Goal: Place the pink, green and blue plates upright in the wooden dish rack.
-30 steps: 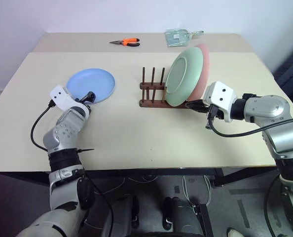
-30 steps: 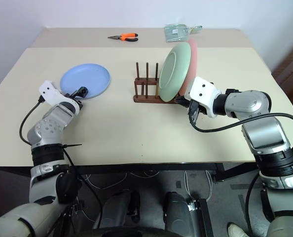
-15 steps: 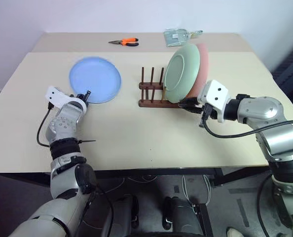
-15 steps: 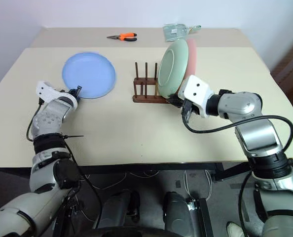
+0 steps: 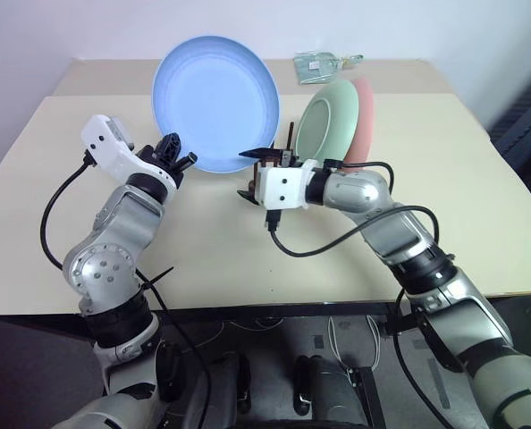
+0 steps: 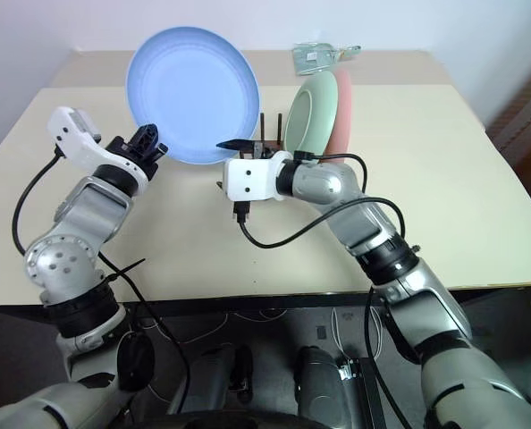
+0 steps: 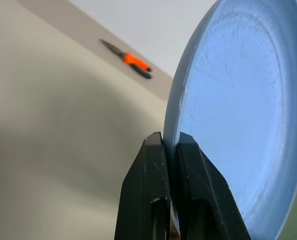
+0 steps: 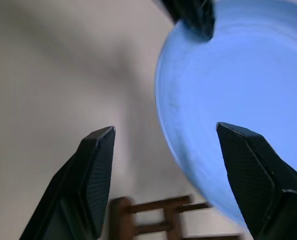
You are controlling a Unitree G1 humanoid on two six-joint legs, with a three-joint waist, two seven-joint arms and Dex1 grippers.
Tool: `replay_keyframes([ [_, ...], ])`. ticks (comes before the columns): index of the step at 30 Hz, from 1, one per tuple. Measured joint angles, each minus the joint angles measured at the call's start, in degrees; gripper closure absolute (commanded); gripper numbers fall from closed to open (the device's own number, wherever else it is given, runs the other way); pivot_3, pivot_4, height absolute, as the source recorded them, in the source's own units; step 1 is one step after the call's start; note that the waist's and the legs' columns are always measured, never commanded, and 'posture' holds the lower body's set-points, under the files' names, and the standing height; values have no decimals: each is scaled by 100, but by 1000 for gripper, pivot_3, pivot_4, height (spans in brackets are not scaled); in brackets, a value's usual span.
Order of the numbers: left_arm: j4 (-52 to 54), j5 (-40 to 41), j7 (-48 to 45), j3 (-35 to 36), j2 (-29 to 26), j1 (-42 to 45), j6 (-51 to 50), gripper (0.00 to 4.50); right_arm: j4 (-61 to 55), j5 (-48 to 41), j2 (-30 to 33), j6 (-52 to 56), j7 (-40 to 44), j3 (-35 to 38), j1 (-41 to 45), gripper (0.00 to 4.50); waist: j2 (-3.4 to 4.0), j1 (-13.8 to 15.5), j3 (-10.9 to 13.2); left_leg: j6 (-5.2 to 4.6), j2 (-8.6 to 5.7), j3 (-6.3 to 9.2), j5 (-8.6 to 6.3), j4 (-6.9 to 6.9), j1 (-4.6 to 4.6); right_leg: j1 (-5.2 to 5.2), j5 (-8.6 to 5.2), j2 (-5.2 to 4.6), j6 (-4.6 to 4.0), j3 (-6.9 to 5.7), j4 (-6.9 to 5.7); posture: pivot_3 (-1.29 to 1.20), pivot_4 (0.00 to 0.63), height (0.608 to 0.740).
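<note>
Lifting off the table since a second ago, the blue plate now stands nearly on edge in the air, left of the wooden dish rack, face toward the robot, pinched at its lower rim by the left gripper. Right gripper has left the green plate and spread wide beside the blue rim; handover looks likely. Pink plate racked behind green

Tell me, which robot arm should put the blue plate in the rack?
Probably the right. The left end effector already pinches the blue plate's rim, holding it upright above the table. The right end effector is open beside the plate, gripping nothing, near the wooden dish rack.
</note>
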State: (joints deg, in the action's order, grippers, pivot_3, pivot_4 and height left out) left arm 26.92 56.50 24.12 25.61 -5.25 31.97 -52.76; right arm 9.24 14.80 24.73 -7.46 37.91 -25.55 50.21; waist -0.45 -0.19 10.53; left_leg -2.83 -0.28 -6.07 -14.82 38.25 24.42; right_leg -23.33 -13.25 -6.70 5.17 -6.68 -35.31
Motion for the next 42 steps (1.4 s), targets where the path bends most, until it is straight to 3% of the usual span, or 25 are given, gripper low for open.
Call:
replay_keyframes([
  [2,136,313,170,2,-4,-93,-71,4500,333,191,-20,-363,-177,1,126,1237,0,-15,0,1,0,4,1,0,-1,3,0,2,-1,0,0,0,150,740],
  [5,259,682,304,-20,-114,-251,-82,4500,709,457,-66,-787,-433,0,194,2040,0,-56,0,3,1,4,2,-1,-2,3,0,6,-1,0,0,0,150,740],
  [10,317,1088,422,-45,-289,-408,118,4500,912,766,-74,-1193,-544,-41,196,4482,1,-60,0,5,3,5,3,-1,-3,3,-1,12,-2,2,0,0,150,740],
  [11,308,1172,458,-23,-312,-405,199,4500,903,800,-82,-1274,-542,-56,197,4482,1,-59,0,5,3,5,3,-1,-3,3,-1,12,-2,2,0,0,150,740],
  [14,206,1518,513,14,-286,-395,497,3450,898,813,-100,-1390,-539,-54,196,4500,1,-49,0,5,3,6,3,0,-3,6,-1,12,-2,2,2,0,150,740],
  [18,40,1964,665,317,-165,-177,1296,1465,880,793,-117,-1469,-607,102,200,4500,1,-54,0,5,3,7,3,0,-4,6,-1,13,-2,3,2,0,150,740],
  [20,-71,1881,687,557,-328,-139,1699,1465,842,688,-129,-1513,-592,196,205,4500,1,-77,1,6,5,5,4,-2,-6,5,-1,17,-3,4,2,0,150,740],
  [23,-703,610,172,588,-1606,-593,2022,1465,405,-257,-538,-1104,-323,554,202,4500,7,-178,2,20,11,-3,12,-20,-12,-5,-2,33,-7,10,-7,0,150,740],
  [27,-1033,-1057,-940,-456,-2402,-1467,2238,1465,-826,-2260,-1393,998,-338,1474,188,4500,4,-71,-1,25,9,1,9,-23,-7,0,-3,31,-8,7,-18,0,150,740],
  [30,-1160,-1803,-1512,-1206,-2312,-1789,2396,1465,-1455,-3525,-1845,2616,-775,1988,190,4500,-7,-12,-7,41,1,8,-4,-24,-1,-10,-2,21,-10,11,0,0,150,740],
  [35,-1171,-2540,-2297,-2082,-1981,-2156,2639,1465,-1639,-5188,-2455,4789,-2255,3205,227,4500,0,-76,-5,44,2,-5,-2,-38,4,-39,-3,16,-16,24,-19,0,150,740],
  [42,-1017,-3025,-3232,-2543,-1937,-2460,2750,1465,-1187,-5961,-2693,5642,-3359,3961,470,4500,2,-104,-4,30,11,-58,14,-41,12,-101,-17,-1,-40,31,-85,0,150,740],
])
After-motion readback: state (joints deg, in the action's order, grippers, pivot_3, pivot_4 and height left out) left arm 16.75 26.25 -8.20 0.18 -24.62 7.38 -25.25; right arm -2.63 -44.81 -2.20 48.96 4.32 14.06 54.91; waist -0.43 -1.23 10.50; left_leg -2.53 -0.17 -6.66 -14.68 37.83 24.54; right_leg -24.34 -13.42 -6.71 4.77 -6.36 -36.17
